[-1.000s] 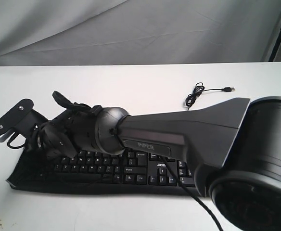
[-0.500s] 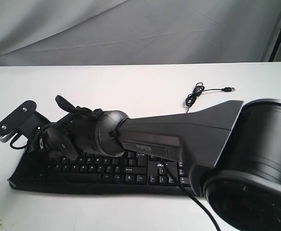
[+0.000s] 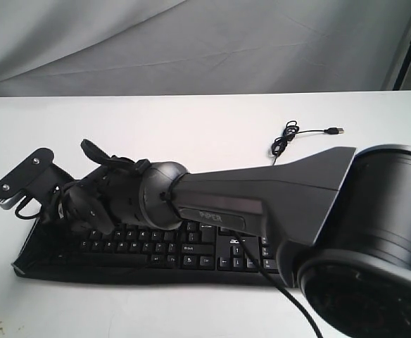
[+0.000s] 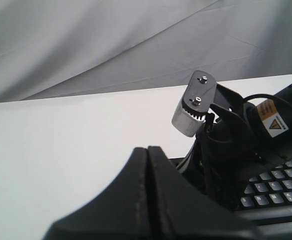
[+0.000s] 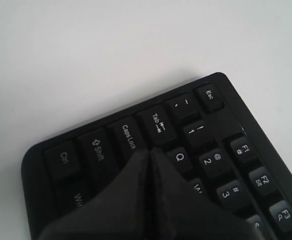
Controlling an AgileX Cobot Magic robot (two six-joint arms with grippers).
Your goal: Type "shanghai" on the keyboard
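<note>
The black keyboard (image 3: 156,246) lies flat near the white table's front edge, its keys also showing in the left wrist view (image 4: 273,182). My right arm (image 3: 262,190) reaches across it to its left end. The right gripper (image 5: 149,151) is shut with nothing held. Its tips stand over the keys between Caps Lock (image 5: 127,136) and Q (image 5: 179,157), hiding the key below; I cannot tell whether they touch. The left gripper (image 4: 148,149) is shut and empty, raised well above the table, short of the keyboard. I cannot make it out in the exterior view.
The keyboard's thin USB cable (image 3: 288,136) lies coiled on the table (image 3: 191,127) behind the right arm. A black camera bracket (image 3: 21,179) (image 4: 193,102) with a silvery end on the right wrist sticks out past the keyboard's left end, well away from the left gripper. Grey cloth (image 3: 191,42) hangs behind.
The right arm sank a little toward the keyboard between one second and half a second ago. Since then nothing has visibly moved.
</note>
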